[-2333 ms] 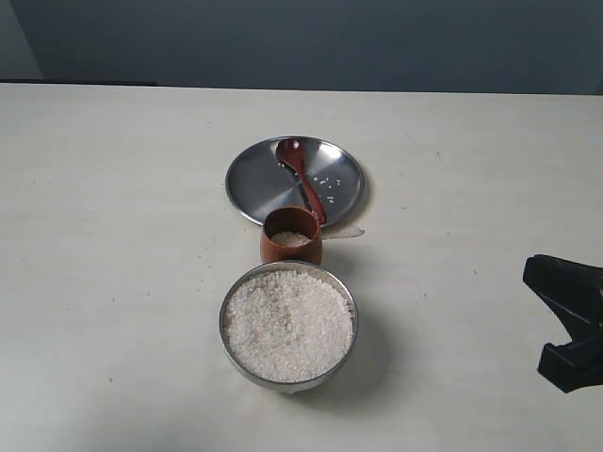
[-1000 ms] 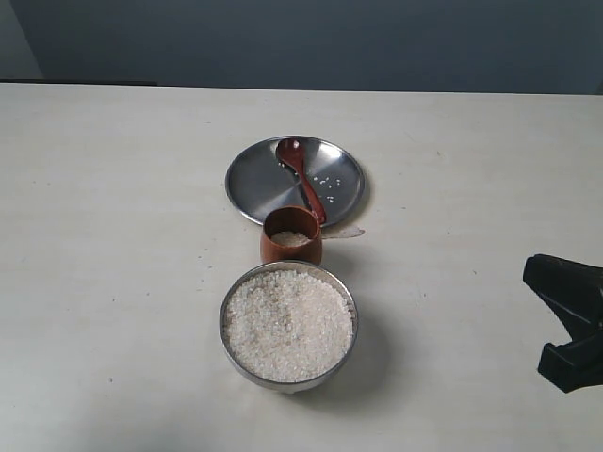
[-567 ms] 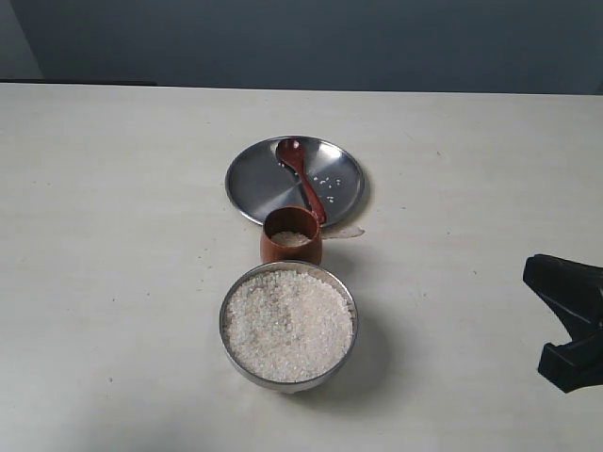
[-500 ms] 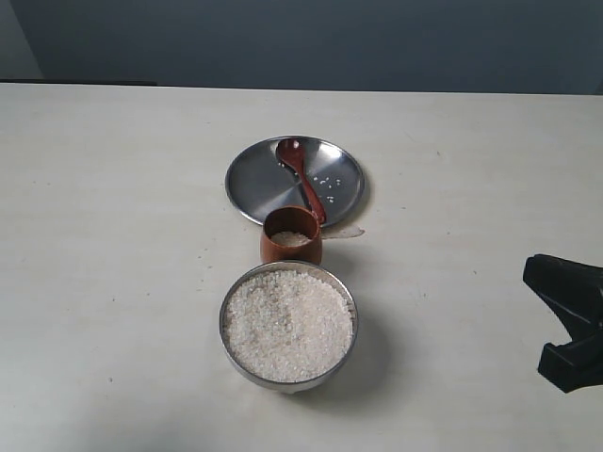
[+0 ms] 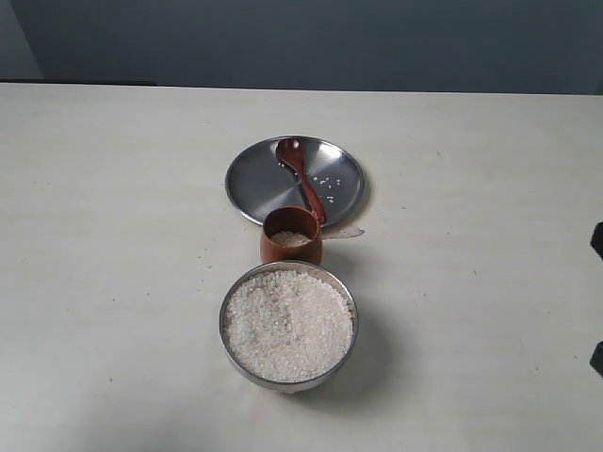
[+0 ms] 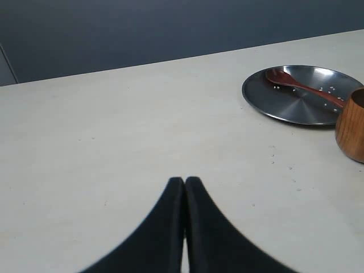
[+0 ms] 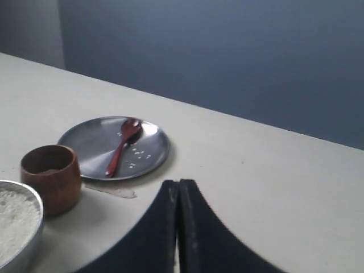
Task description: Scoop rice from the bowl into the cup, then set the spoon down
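Observation:
The steel bowl (image 5: 236, 353) sits near the table's front, heaped with rice (image 5: 289, 325). Just behind it stands the reddish-brown cup (image 5: 291, 252) with a little rice inside. The wooden spoon (image 5: 301, 174) lies on the flat steel plate (image 5: 254, 179) behind the cup, with nothing holding it. In the right wrist view my right gripper (image 7: 178, 183) is shut and empty, well apart from the spoon (image 7: 122, 145), the cup (image 7: 51, 176) and the bowl (image 7: 31, 236). My left gripper (image 6: 185, 181) is shut and empty, away from the cup (image 6: 351, 125) and the spoon (image 6: 301, 86).
A few loose grains (image 5: 328, 183) lie on the plate. A pale smear (image 5: 347, 232) marks the table beside the cup. Only dark slivers of the right arm (image 5: 597, 241) show at the exterior view's right edge. A dark wall runs behind the table.
The right gripper has drawn back to the right, almost out of the exterior view. Bowl, cup, plate and spoon have not moved.

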`<state>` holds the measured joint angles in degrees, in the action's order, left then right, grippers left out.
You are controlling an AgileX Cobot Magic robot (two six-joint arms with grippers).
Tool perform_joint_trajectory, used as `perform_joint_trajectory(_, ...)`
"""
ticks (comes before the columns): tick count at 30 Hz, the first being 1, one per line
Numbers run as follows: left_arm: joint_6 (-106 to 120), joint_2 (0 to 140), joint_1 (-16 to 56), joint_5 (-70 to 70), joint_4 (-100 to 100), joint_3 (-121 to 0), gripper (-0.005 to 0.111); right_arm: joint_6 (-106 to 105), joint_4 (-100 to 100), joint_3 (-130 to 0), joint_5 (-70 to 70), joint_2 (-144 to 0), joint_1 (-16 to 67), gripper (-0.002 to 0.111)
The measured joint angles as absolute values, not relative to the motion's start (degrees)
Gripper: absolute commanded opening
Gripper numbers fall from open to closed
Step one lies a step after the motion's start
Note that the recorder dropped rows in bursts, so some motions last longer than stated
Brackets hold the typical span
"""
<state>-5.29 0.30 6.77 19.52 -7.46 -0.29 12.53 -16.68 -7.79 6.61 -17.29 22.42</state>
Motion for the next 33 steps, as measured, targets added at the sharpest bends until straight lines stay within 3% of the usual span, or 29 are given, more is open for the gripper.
perform_joint_trajectory(18, -5.29, 0.3, 6.77, 19.52, -7.46, -0.29, 0.0, 14.1, -11.61, -0.67, 11.88, -2.16, 7.89, 0.0)
perform_joint_trajectory(33, -5.29, 0.3, 6.77, 19.52, -7.46, -0.29, 0.0, 14.13, -9.99, -0.27, 19.39, -0.73, 5.75, 0.0)
